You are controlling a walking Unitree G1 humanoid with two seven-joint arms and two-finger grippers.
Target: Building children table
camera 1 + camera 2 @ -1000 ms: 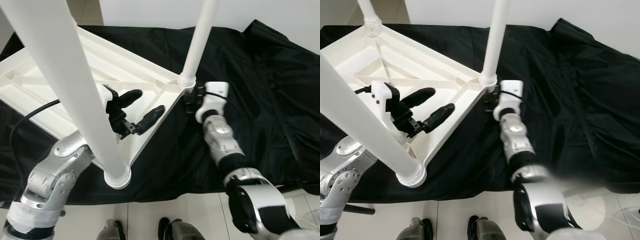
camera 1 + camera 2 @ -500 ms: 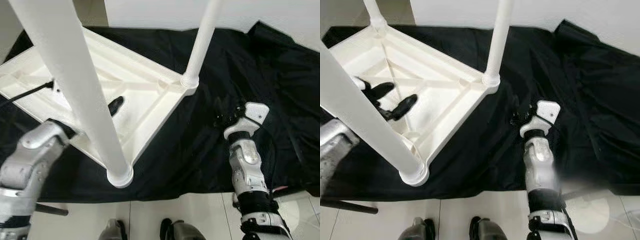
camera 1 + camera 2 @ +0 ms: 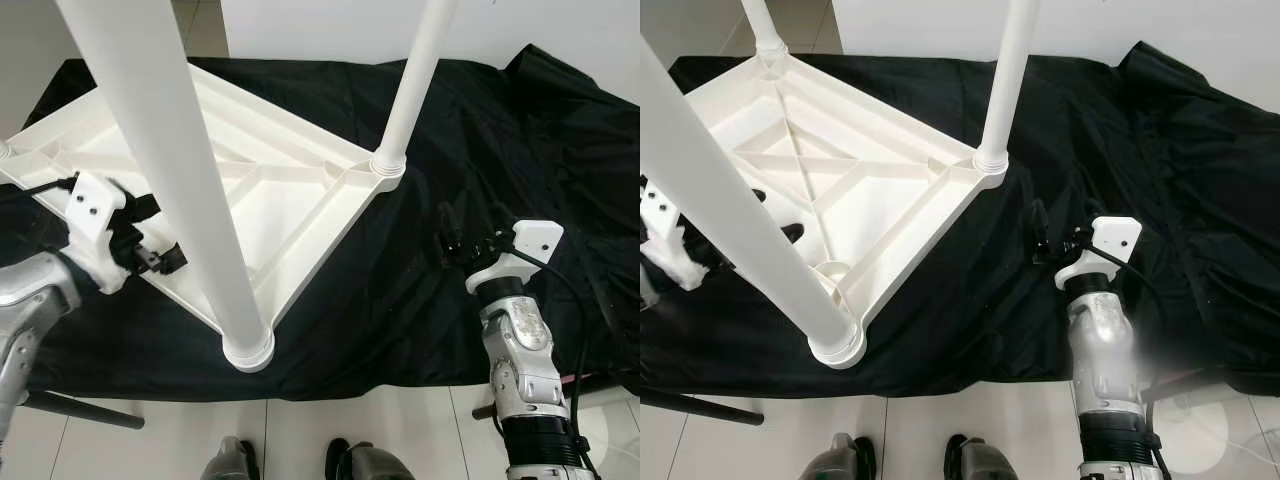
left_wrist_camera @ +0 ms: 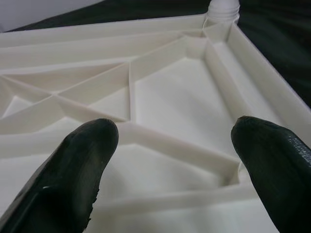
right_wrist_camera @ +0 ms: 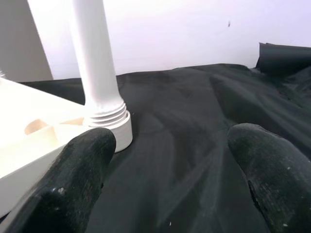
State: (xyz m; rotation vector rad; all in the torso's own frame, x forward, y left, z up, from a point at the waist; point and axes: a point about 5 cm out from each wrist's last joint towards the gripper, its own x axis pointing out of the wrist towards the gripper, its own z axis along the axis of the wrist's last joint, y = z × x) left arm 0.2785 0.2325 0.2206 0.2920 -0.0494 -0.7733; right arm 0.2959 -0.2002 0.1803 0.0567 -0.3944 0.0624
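Note:
The white plastic children's table lies upside down on a black cloth, its ribbed underside facing up. Four white legs stand screwed in: the near one, the far right one, a far left one and one at the left corner. At the table's left edge my left gripper is open; in the left wrist view it hovers over the ribs with nothing between its fingers. My right gripper sits open above the cloth, right of the table; in the right wrist view it faces the far right leg's base.
The black cloth covers the whole work surface and bunches into folds at the right. White floor tiles and my feet lie at the front edge. A dark bar lies on the floor at the lower left. A white wall stands behind.
Both arms have drawn back: the left gripper went from inside the underside to its left edge, and the right gripper left the far right leg's base, moving right and nearer. The camera shifted too.

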